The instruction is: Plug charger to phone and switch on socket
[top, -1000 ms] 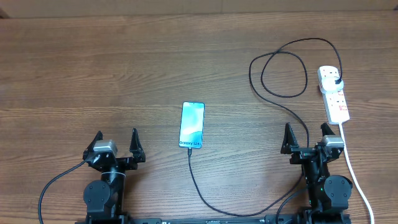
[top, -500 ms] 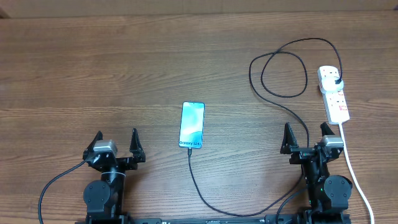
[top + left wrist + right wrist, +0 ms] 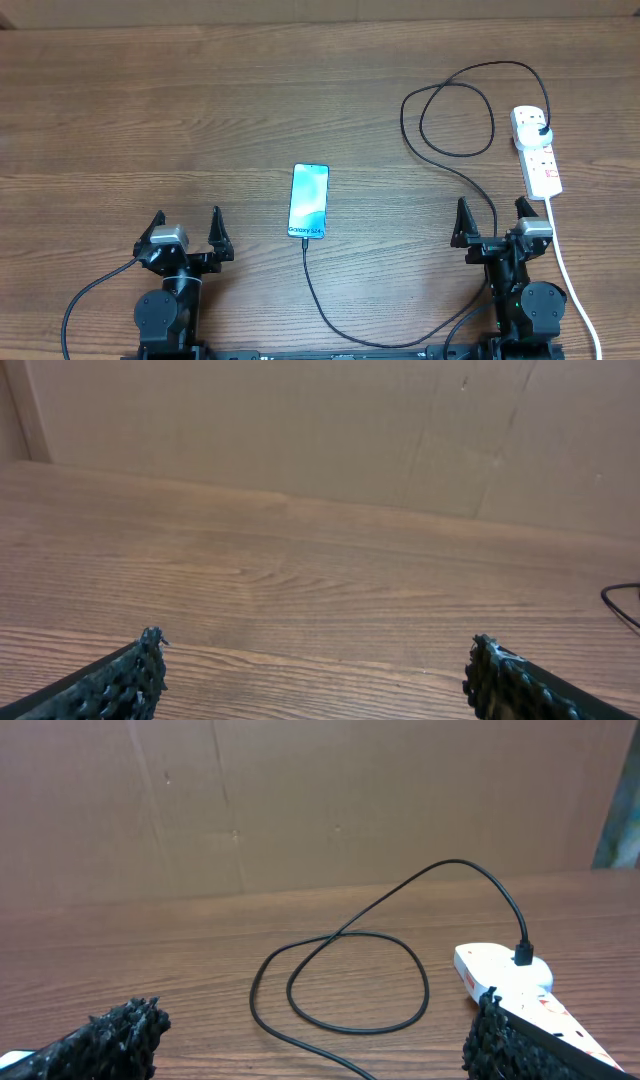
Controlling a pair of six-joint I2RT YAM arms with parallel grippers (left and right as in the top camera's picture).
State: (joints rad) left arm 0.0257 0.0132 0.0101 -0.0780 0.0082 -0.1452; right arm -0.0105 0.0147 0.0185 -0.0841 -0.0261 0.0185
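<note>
The phone (image 3: 309, 201) lies flat mid-table, blue-cyan screen up. The black charger cable (image 3: 440, 110) runs from the phone's near end, curves toward the front edge, then loops at the back right up to a black plug (image 3: 541, 131) seated in the white power strip (image 3: 536, 150). The cable loop (image 3: 340, 980) and the strip (image 3: 500, 970) also show in the right wrist view. My left gripper (image 3: 186, 232) is open and empty near the front left; in its wrist view (image 3: 315, 670) only bare wood lies between the fingers. My right gripper (image 3: 492, 220) is open and empty, near the strip.
The strip's thick white cord (image 3: 570, 275) runs down the right side past my right arm to the front edge. A brown cardboard wall (image 3: 300, 800) stands behind the table. A short piece of black cable (image 3: 622, 600) shows at the right edge of the left wrist view.
</note>
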